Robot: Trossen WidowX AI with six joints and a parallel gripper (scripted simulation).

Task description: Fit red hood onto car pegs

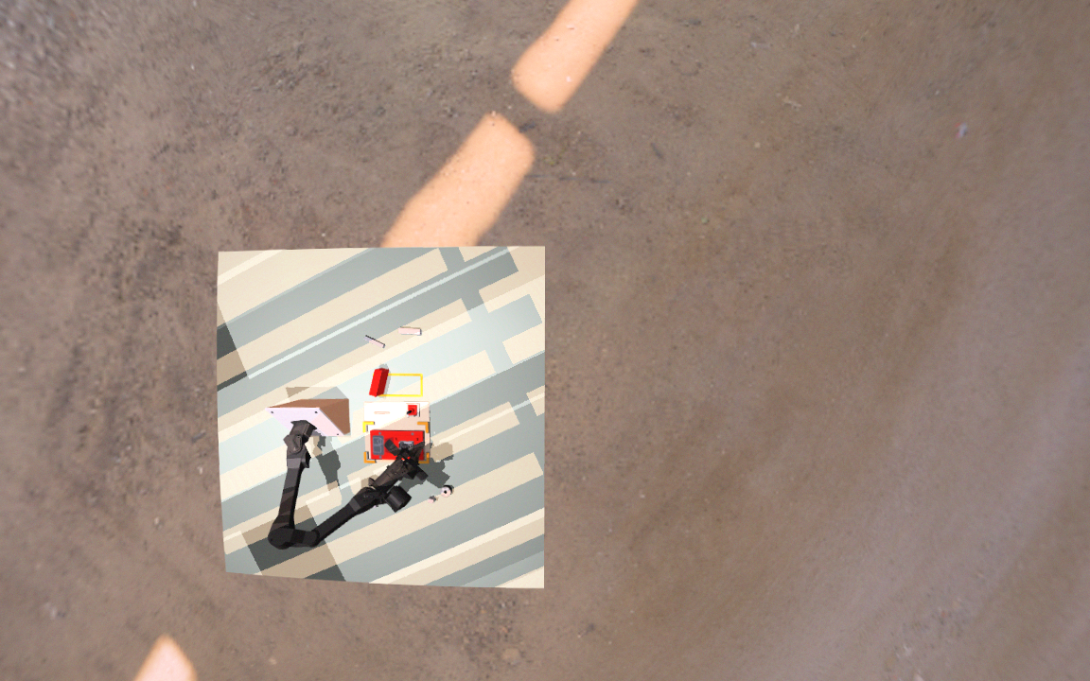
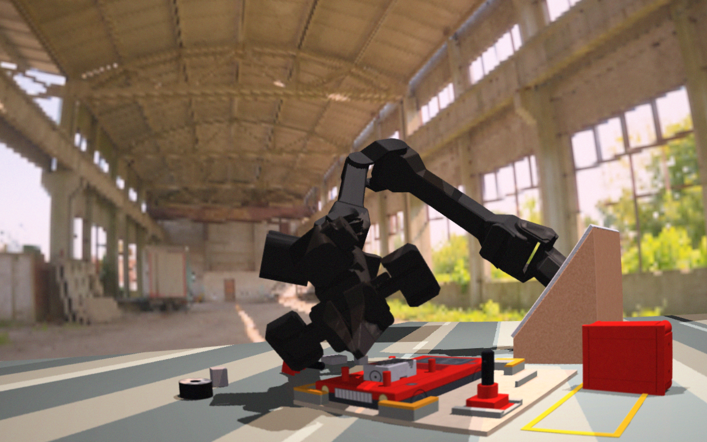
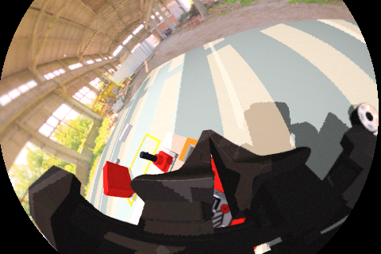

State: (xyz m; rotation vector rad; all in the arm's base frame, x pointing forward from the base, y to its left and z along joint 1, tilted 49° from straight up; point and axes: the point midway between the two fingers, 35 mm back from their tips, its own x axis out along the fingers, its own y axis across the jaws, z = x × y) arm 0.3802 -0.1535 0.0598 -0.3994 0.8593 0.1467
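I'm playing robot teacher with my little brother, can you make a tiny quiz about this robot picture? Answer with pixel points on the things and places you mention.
1. True or false: the claw point(image 2: 358, 357) point(image 3: 206, 133) is holding the red hood point(image 1: 377, 381) point(image 2: 624, 358) point(image 3: 117, 179).

2. Multiple choice: what colour is the engine block point(image 2: 390, 370) on the car?
a) green
b) grey
c) purple

3. Fill in the missing word: near the hood, a ______ rectangle outline point(image 1: 422, 385) point(image 2: 629, 415) point(image 3: 139, 153) is marked on the table.

Key: 1. false; 2. b; 3. yellow
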